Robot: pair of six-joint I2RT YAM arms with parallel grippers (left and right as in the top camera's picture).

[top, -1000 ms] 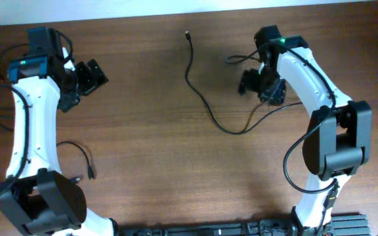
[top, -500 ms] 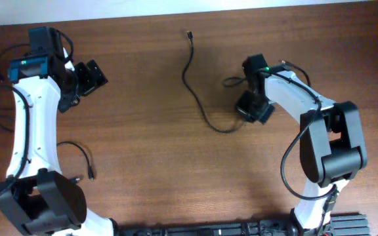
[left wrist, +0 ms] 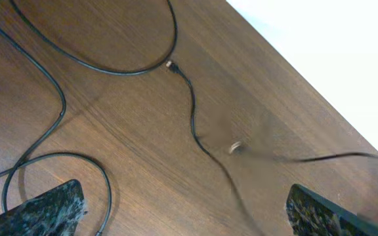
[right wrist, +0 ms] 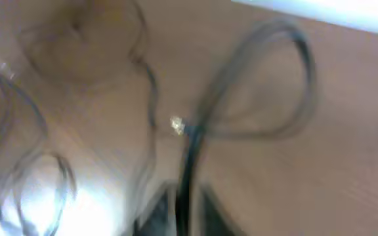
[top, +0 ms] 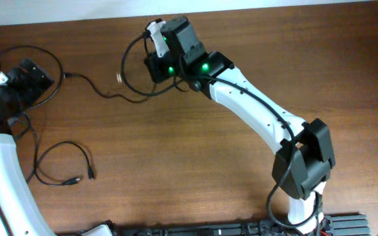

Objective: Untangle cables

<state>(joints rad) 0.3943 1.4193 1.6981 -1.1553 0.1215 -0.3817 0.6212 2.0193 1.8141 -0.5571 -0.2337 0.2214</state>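
Item: cables (left wrist: pixel 191 105), thin, light, limp, snag-prone; grip near a plug (left wrist: pixel 169 65); right tool (right wrist: pixel 181 208) seemingly clamped on one, left tool (left wrist: pixel 184 190) apart.

This is looking like a robotics lab bench. A white-and-black jointed left arm (top: pixel 5 172) and a matching right arm (top: pixel 254 109) are reaching over a brown wood-grain table (top: pixel 176 177). Green indicator lights (top: pixel 204 66) are glowing near the right arm's wrist. A black equipment rail (top: pixel 209 231) is running along the near edge. Thin black cables (left wrist: pixel 191 105) are lying loose on the wood, and a plain white surface (top: pixel 77 10) is showing beyond the far edge.
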